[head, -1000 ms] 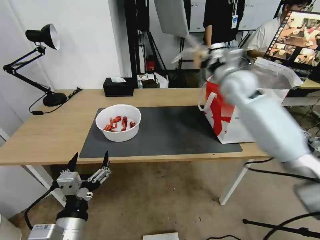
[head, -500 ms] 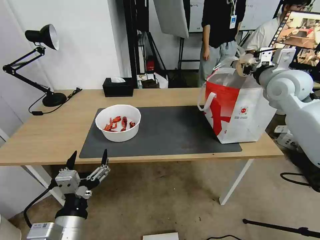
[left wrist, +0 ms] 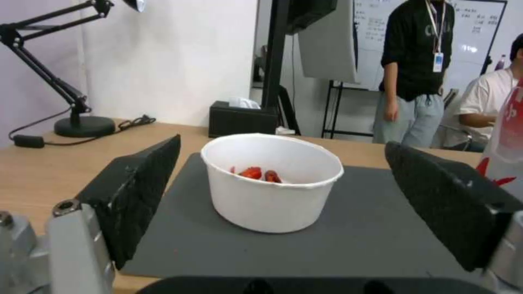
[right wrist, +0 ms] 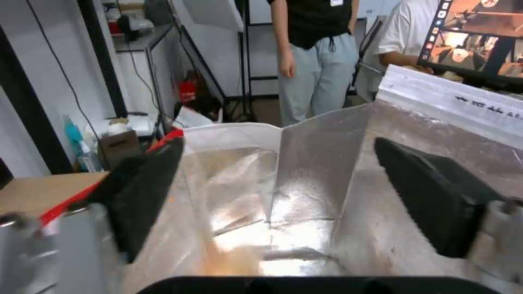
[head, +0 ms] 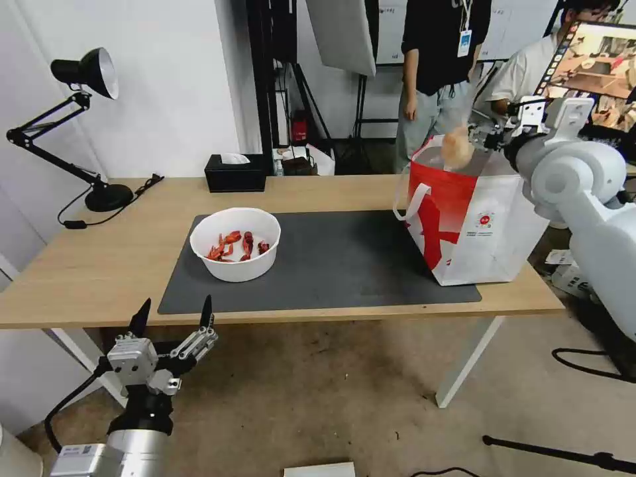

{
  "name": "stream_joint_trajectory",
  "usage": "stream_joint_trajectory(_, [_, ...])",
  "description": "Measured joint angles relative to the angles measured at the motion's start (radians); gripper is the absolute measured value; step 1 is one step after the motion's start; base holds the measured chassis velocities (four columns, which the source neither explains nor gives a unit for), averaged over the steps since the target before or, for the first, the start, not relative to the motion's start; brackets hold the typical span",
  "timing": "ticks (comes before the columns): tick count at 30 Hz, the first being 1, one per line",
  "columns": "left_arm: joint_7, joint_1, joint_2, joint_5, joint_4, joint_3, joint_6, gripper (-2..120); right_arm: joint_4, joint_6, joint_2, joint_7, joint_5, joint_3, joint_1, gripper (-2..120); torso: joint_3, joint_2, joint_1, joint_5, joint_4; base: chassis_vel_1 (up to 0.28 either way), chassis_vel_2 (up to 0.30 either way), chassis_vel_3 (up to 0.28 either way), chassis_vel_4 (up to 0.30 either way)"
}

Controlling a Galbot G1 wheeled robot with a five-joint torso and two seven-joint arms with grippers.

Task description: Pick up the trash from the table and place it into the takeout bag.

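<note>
Light wood makes up the long table (head: 86, 265), which stands on white legs and carries a large dark grey mat (head: 344, 262) across its middle. At the table's right end, partly on the mat, stands the takeout bag (head: 483, 225), a boxy white tote with a red panel, a small round red logo and white strap handles; the right wrist view looks down into its open mouth and silver foil lining (right wrist: 305, 196). On the left part of the mat sits the white round bowl (head: 235, 244), upright, with red crayfish shells (head: 235, 245) lying in it; the bowl is well apart from the bag. A black tissue box (head: 234, 172) rests at the table's far edge, and a black desk lamp (head: 79, 126) stands at the far left corner.

The right gripper (head: 493, 132) is held above the bag's open top, its fingers (right wrist: 430, 196) spread wide with nothing between them. Just beside it, a blurred beige lump (head: 457, 147) is in the air right over the bag's mouth, apart from the fingers. The left gripper (head: 173, 318) hangs below and in front of the table's near edge, fingers (left wrist: 139, 192) wide open and empty, facing the bowl.
</note>
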Motion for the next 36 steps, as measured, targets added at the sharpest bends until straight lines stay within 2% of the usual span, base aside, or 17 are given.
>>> stream_joint_trajectory(1, [0.000,0.000,0.001,0.000,0.000,0.001,0.000,100,0.003,0.000,-0.002,0.000,0.000,0.008,-0.007,97,0.000,0.000,0.000,0.0000,0.0000,0.000,0.000,0.000,0.000])
stream_joint_trajectory(3, [0.000,0.001,0.002,0.000,0.000,0.002,0.000,100,0.003,0.000,-0.003,0.000,0.003,0.015,-0.011,99,0.000,0.000,0.000,0.0001,0.0000,0.000,0.000,0.000,0.000])
stream_joint_trajectory(10, [0.000,0.004,0.002,0.002,0.000,0.006,0.000,100,0.028,0.004,-0.018,-0.002,0.011,0.046,-0.044,100,0.000,0.000,0.000,0.0002,0.0000,0.000,0.000,0.000,0.000])
stream_joint_trajectory(18, [-0.021,0.010,-0.003,0.005,0.000,0.021,0.000,100,0.220,0.129,-0.093,-0.105,0.007,0.105,-0.203,100,0.000,0.000,0.000,-0.0002,0.0001,0.000,0.000,0.000,0.000])
stream_joint_trajectory(20, [-0.024,0.011,-0.004,0.005,0.000,0.024,0.000,100,0.318,0.208,-0.133,-0.153,-0.014,0.139,-0.314,100,0.000,0.000,0.000,-0.0001,-0.0001,0.000,0.000,0.000,0.000])
stream_joint_trajectory(21, [-0.024,0.011,-0.004,0.005,0.000,0.024,0.000,100,0.318,0.208,-0.133,-0.153,-0.014,0.139,-0.314,100,0.000,0.000,0.000,-0.0001,-0.0001,0.000,0.000,0.000,0.000])
stream_joint_trajectory(22, [-0.026,0.011,-0.006,0.005,0.000,0.026,0.000,100,0.399,0.263,-0.161,-0.167,-0.044,0.158,-0.409,100,0.000,0.000,0.000,-0.0001,-0.0002,0.000,0.000,0.000,0.000])
stream_joint_trajectory(29, [-0.028,0.009,-0.015,0.005,0.000,0.032,-0.002,100,0.537,0.333,-0.159,-0.148,-0.109,0.210,-0.601,100,0.000,0.000,0.000,-0.0003,0.0005,0.000,0.000,0.000,0.000])
stream_joint_trajectory(30, [-0.028,0.009,-0.019,0.005,0.000,0.034,-0.003,100,0.572,0.355,-0.141,-0.152,-0.149,0.266,-0.702,100,0.000,0.000,0.000,-0.0002,0.0006,0.000,0.000,0.000,0.000])
stream_joint_trajectory(32, [-0.030,0.008,-0.021,0.006,0.000,0.035,-0.004,100,0.619,0.402,-0.074,-0.222,-0.253,0.419,-0.955,100,0.000,0.000,0.000,0.0002,0.0000,0.000,0.000,0.000,0.000])
stream_joint_trajectory(33, [-0.030,0.008,-0.021,0.006,0.000,0.035,-0.004,100,0.619,0.402,-0.074,-0.222,-0.253,0.419,-0.955,100,0.000,0.000,0.000,0.0002,0.0000,0.000,0.000,0.000,0.000])
stream_joint_trajectory(36, [-0.030,0.006,-0.020,0.008,0.000,0.034,-0.005,100,0.659,0.518,0.055,-0.340,-0.439,0.561,-1.291,100,0.000,0.000,0.000,0.0002,-0.0002,0.000,0.000,0.000,0.000])
